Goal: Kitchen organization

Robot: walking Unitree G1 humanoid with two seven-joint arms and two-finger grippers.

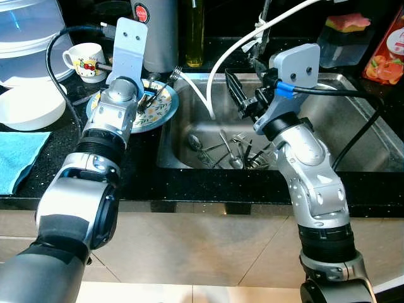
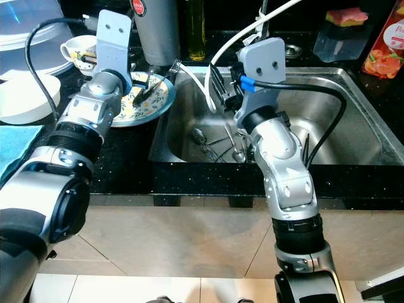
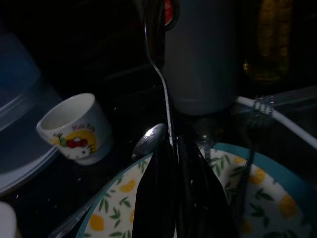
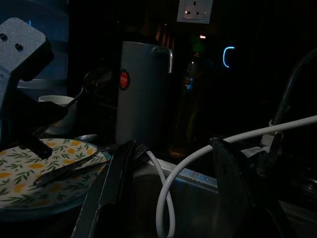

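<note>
My left gripper [image 1: 146,101] hovers over a yellow-and-green patterned plate [image 1: 163,108] on the black counter, shut on a spoon [image 3: 159,74] whose bowl end sticks out past the fingertips. A fork [image 4: 89,166] lies across the plate with its tines over the sink's edge. My right gripper [image 1: 243,98] hangs open above the left part of the steel sink [image 1: 353,120], nothing between its fingers [image 4: 111,188]. Several spoons and forks [image 1: 230,154] lie in a heap on the sink floor.
A cartoon mug [image 1: 85,60], a grey kettle [image 1: 161,31] and an oil bottle [image 1: 194,31] stand behind the plate. A white hose [image 1: 203,95] loops into the sink. White bowl [image 1: 28,107] and blue cloth [image 1: 16,158] lie left; sponge [image 1: 347,22] back right.
</note>
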